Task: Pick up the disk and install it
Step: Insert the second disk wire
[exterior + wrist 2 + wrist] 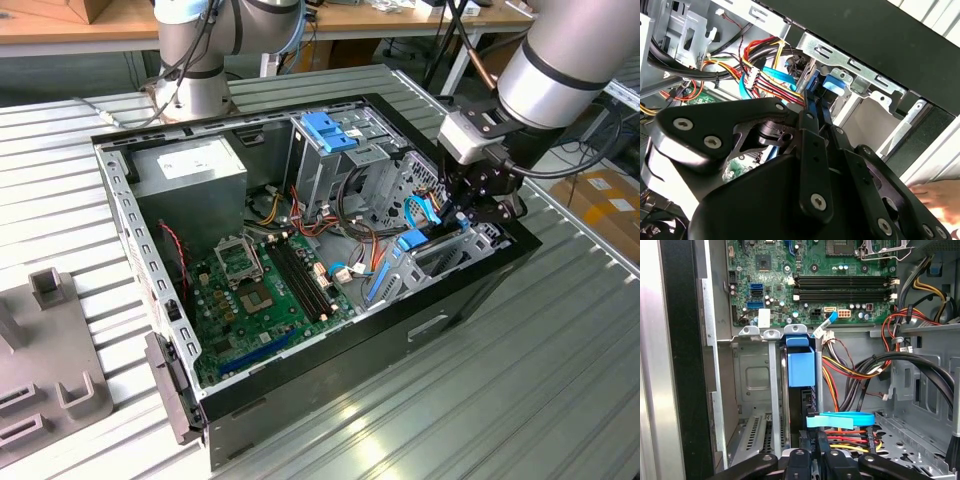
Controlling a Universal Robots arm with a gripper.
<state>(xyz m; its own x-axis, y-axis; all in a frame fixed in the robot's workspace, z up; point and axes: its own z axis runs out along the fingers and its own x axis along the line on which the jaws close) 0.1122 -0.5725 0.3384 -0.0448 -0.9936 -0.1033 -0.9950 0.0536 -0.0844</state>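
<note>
The disk stands on edge in the metal drive bay at the case corner nearest the arm. Its blue caddy tab sticks out past the bay's rim. In the exterior view the disk sits low in that bay on the exterior view's right side of the open computer case. My gripper hangs just above it. In both wrist views the black fingers lie close together on the disk's thin dark edge, and the fingertips reach down into the bay.
Red, yellow and black cable bundles and a flat blue cable lie right beside the bay. The green motherboard covers part of the case floor. A fixed blue bracket tops the upper cage. A person's hand rests outside the case.
</note>
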